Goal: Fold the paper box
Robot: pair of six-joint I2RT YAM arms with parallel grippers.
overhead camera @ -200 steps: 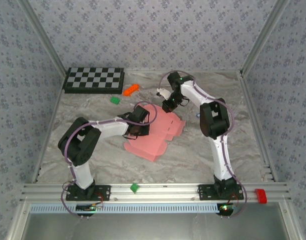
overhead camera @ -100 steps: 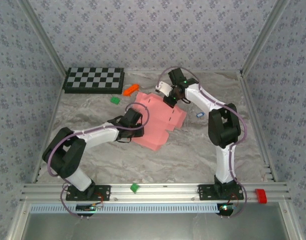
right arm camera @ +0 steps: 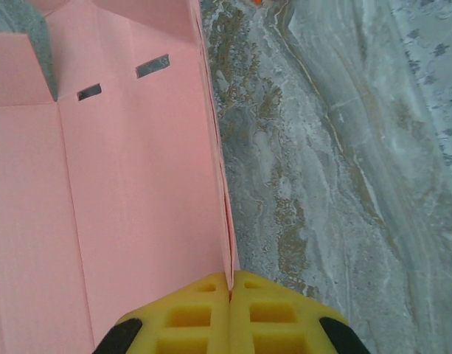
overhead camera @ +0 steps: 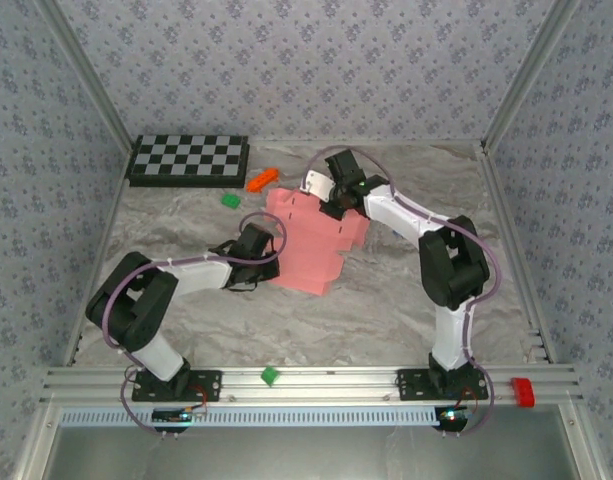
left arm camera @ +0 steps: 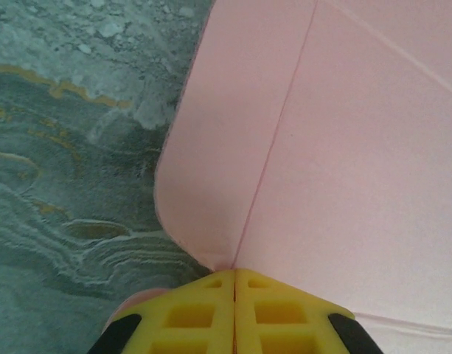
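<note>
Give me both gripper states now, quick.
Left gripper: closed, pinching the paper box at a crease.
Right gripper: closed, pinching the paper box's edge.

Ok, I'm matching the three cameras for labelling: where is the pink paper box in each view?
Top external: paper box at mid-table, between the two arms' wrists.
Left wrist: paper box across the right side and top of the picture.
Right wrist: paper box over the left half, two slots near its top.
Shared landmark: the grey marbled tabletop beside it.
</note>
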